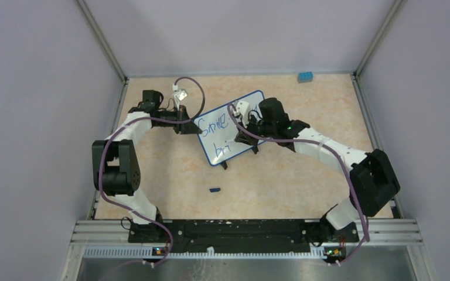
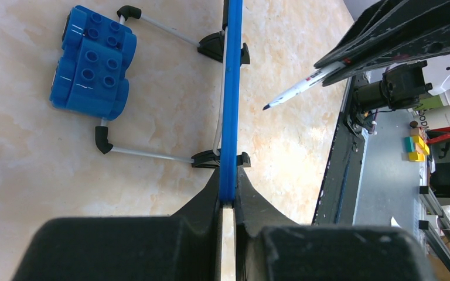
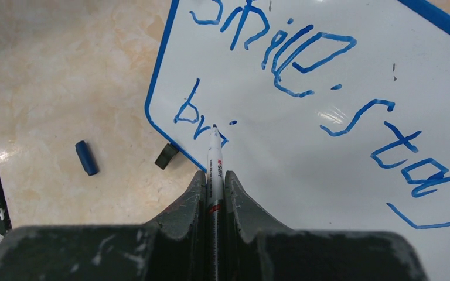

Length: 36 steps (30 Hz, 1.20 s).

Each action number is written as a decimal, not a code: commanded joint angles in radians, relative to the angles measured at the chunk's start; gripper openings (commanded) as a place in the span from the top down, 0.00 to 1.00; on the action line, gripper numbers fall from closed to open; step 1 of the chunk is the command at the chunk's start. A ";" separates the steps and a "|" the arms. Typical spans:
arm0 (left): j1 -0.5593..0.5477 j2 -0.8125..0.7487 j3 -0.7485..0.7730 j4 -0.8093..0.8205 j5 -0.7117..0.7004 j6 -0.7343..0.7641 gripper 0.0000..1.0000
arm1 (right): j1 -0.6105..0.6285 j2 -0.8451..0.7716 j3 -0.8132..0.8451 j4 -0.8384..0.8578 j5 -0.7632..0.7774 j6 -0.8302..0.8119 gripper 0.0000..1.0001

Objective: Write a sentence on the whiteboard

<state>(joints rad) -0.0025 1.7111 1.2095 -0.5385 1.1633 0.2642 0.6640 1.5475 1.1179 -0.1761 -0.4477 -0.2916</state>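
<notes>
Your desk is a beige marbled top boxed in by plain grey walls. A blue brick lies at the far edge, upper right of the top view, well apart from both arms. A small blue marker cap lies on the desk at the left of the right wrist view, near a black foot of the board.

The whiteboard stands in the middle of the desk between the arms. Your left end effector is clamped on its thin blue frame. Your right end effector is closed on a marker, whose tip is at the lower line. The sentence reads "Smile stay" above and "bri" below, in uneven blue strokes.
</notes>
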 commanded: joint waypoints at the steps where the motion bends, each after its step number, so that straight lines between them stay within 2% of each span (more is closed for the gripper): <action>1: -0.010 0.005 0.015 -0.012 -0.011 0.038 1.00 | -0.035 -0.059 -0.023 0.006 -0.039 0.015 1.00; 14: -0.010 -0.003 0.010 -0.012 -0.013 0.043 1.00 | -0.064 -0.045 -0.065 0.053 -0.025 0.000 1.00; 36: -0.011 -0.003 0.006 -0.009 -0.011 0.043 1.00 | -0.063 0.038 0.002 0.068 0.052 0.005 1.00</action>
<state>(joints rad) -0.0025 1.7111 1.2095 -0.5388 1.1633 0.2653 0.6041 1.5631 1.0557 -0.1539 -0.4187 -0.2935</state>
